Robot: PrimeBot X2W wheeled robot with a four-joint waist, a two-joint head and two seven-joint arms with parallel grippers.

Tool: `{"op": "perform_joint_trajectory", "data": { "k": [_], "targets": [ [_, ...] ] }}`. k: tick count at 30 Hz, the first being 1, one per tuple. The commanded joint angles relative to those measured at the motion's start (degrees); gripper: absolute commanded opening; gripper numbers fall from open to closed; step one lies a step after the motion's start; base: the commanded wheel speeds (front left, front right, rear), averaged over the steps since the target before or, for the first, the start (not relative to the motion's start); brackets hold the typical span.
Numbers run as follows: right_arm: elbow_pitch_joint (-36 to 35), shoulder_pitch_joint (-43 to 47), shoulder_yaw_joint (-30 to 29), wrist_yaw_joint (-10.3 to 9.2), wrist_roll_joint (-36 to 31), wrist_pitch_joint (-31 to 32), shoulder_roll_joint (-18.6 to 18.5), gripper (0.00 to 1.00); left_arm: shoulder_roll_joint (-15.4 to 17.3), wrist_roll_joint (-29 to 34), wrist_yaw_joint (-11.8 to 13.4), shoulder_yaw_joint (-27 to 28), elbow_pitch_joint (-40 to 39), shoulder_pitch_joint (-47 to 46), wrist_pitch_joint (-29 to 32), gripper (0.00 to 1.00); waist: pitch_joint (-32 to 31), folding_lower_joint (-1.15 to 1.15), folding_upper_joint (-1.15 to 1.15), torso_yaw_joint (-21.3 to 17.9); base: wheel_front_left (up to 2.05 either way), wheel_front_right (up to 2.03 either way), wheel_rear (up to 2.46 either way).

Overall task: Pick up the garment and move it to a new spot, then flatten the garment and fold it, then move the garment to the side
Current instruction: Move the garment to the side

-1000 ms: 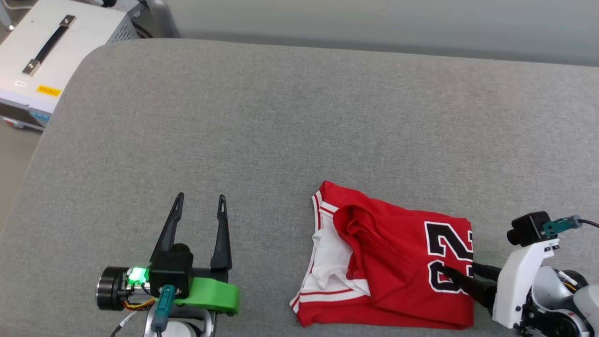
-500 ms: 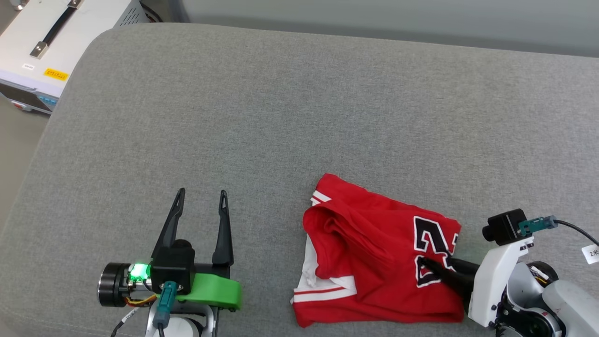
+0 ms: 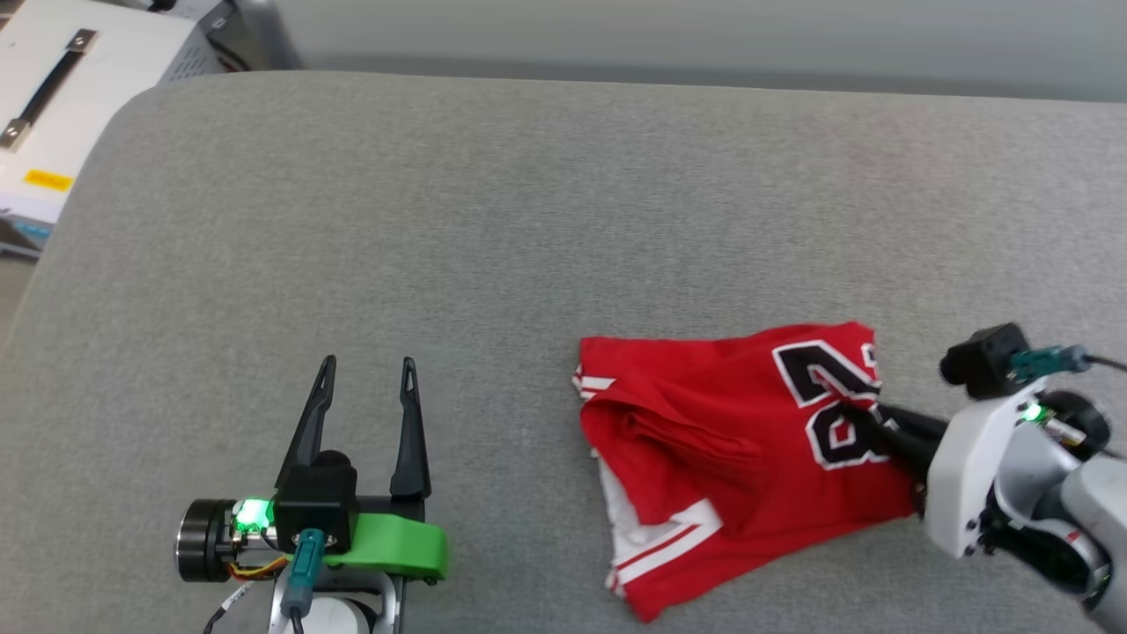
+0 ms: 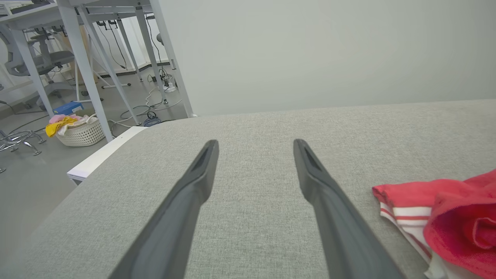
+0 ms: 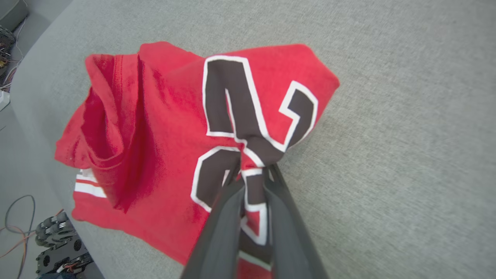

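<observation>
Red garment (image 3: 731,458) lies bunched in loose folds near the near right corner of the grey cushion (image 3: 528,220), numerals up. In the head view the right gripper (image 3: 867,421) is clenched on its right edge, biting into the black print. The left gripper (image 3: 368,363) hangs over the near left part, spread and empty, well apart from the cloth.

Over to the left wrist view: two dark fingers (image 4: 193,193) stand wide apart above bare cushion, with the striped trim just showing at the right.

Right wrist view now: both fingers pinch one puckered ridge of fabric, and the rest trails away toward the cushion's edge.

Here is the worry: it is a single-point hold on layered cloth. A drag from there could leave the lower layers behind and spill the folds open. The trailing hem looks close enough to that edge to slide off.
</observation>
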Motion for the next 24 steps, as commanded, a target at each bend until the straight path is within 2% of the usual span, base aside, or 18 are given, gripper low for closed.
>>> {"op": "perform_joint_trajectory", "data": {
  "k": [1, 8, 12, 16, 24],
  "targets": [
    [-0.46, -1.64, -0.22, -0.05, -1.03, -0.4, -1.44, 0.0, -0.01, 0.4, 0.18, 0.16, -0.17, 0.33, -0.33, 1.0, -0.12, 0.0, 0.0, -2.46, 0.0, 0.0, 0.0],
    [-1.26, -7.16, -2.37, -0.05, -4.56, -0.36, -6.6, 0.0, 0.47, 0.76, 0.47, 0.64, -0.81, 0.09, -0.33, 1.0, 1.86, 0.0, 0.0, -9.39, 0.0, 0.0, 0.0],
    [0.1, -9.1, -4.74, -0.05, -4.41, -0.45, -7.57, 0.0, 0.87, 1.08, 0.4, 0.59, -1.26, -0.97, -0.33, 1.0, 3.77, 0.0, 0.0, -12.18, 0.0, 0.0, 0.0],
    [2.37, -10.57, -6.67, -0.05, -4.77, -0.26, -9.29, 0.0, 1.5, 1.48, 0.35, 0.53, -1.75, -2.35, -0.33, 1.0, 6.29, 0.0, 0.0, -13.5, 0.0, 0.0, 0.0],
    [10.61, -12.96, -10.95, -0.05, -5.57, -0.41, -15.64, 0.0, 3.13, 2.53, 0.15, -0.42, -3.45, -5.43, -0.33, 1.0, 12.34, 0.0, 0.0, -13.29, 0.0, 0.0, 0.0]
  ]
}}
